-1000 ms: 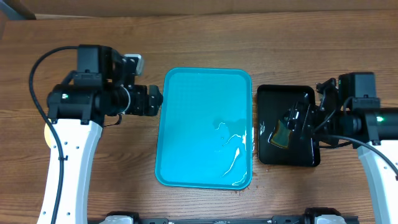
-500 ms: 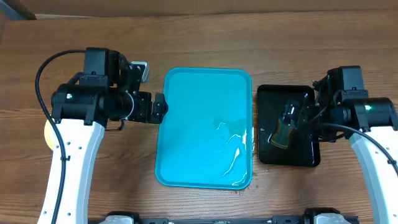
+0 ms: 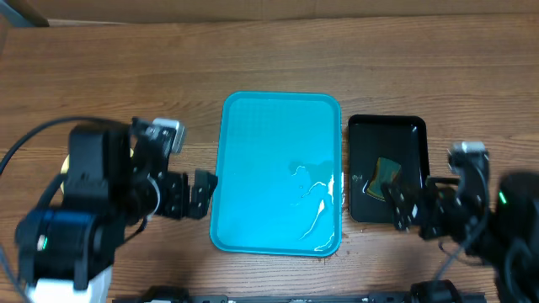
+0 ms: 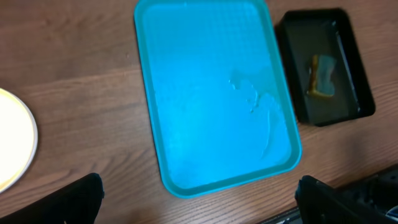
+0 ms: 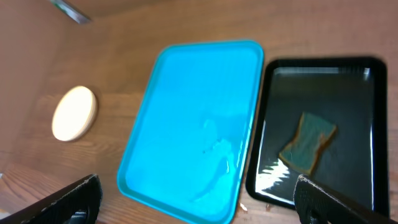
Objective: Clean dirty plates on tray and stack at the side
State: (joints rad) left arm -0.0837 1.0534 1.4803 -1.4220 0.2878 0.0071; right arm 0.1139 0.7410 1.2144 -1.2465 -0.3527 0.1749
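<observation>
1. Left wrist view is showing the left hand (image 4: 199, 183) with its fingers spread wide apart and gripping nothing; the right hand (image 5: 196, 183) is likewise hanging open and empty above the bench (image 4: 81, 50).
2. Just below them the tray (image 4: 205, 93) is lying bare, a wet film glinting across part of it; a finger dropping onto that slick plastic would probably be skidding or shoving the tray sideways.
3. Further left the plates (image 5: 74, 113) are sitting as one pale round pile on the bench, well apart from the tray; how many, I cannot tell. In the overhead view the left arm (image 3: 76, 219) is mostly hiding that pile, so lowering it blindly is risking a knock that sends the pile askew.
4. Farthest right, the sponge (image 5: 308, 149) is lying in the black tray (image 5: 354, 93); the right hand is hovering near its front rim and could be catching it, slopping whatever liquid is glinting there.
</observation>
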